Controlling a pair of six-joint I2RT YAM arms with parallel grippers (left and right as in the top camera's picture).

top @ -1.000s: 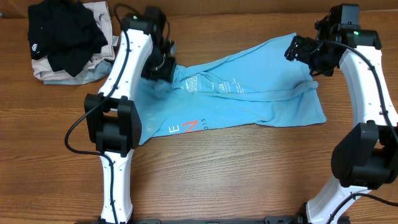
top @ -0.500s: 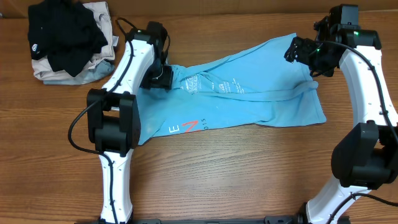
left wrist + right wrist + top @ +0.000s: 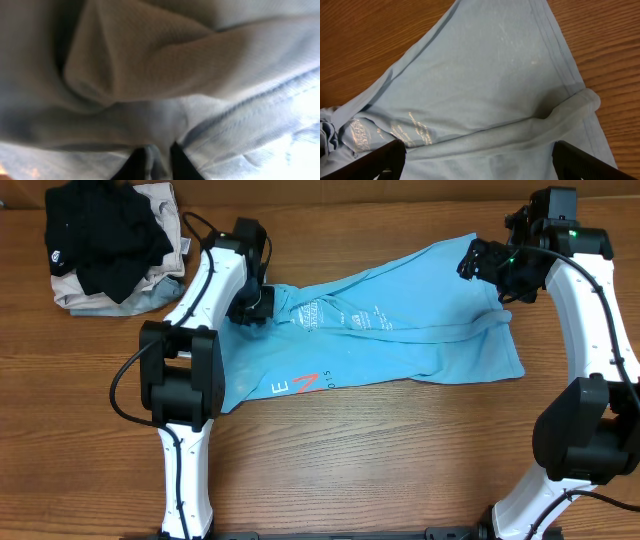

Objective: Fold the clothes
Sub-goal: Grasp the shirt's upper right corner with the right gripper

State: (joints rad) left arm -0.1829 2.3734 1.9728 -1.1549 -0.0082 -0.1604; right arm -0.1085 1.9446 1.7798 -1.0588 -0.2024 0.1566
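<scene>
The clothes, a sky-blue T-shirt [image 3: 380, 340] with white lettering and a small red mark, lie spread and creased across the table's middle. My left gripper [image 3: 254, 308] sits on the shirt's upper left edge. In the left wrist view its two black fingers [image 3: 157, 162] stand close together, shut on a pinched fold of blue fabric [image 3: 150, 60]. My right gripper [image 3: 485, 265] hovers over the shirt's upper right corner. Its fingers [image 3: 480, 160] are wide apart and open above a rolled fold of the shirt [image 3: 485, 85], with nothing held.
A black garment [image 3: 105, 235] with a small white logo lies heaped on beige [image 3: 160, 202] and pale grey-blue [image 3: 140, 302] garments at the back left. Bare wooden table [image 3: 350, 470] runs along the front, below the shirt.
My left gripper has dropped onto the shirt's upper left edge and closed on a fold of the fabric. The right arm has not moved.
</scene>
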